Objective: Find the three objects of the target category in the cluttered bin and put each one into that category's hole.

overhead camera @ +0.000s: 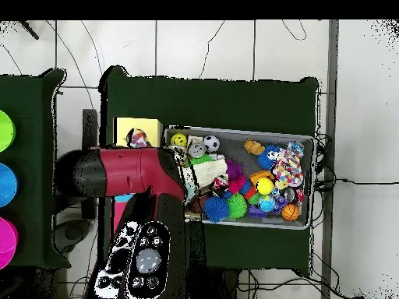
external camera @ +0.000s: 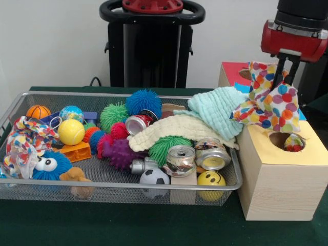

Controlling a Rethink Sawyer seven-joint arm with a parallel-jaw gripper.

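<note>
Front view: the yellow-faced box (external camera: 279, 177) stands just beside the bin (external camera: 118, 187), and a dotted cloth (external camera: 293, 143) sits inside its hole (external camera: 287, 141). Above that box the gripper (external camera: 286, 72) has its fingers pinched on a second dotted cloth (external camera: 269, 105), white with red, orange, yellow and blue dots, hanging crumpled over the box. A third dotted cloth (external camera: 25, 141) lies at the bin's opposite end. Overhead, the arm (overhead camera: 128, 173) hides the gripper and the held cloth, though the cloth in the hole (overhead camera: 139, 139) shows, seemingly bunched.
</note>
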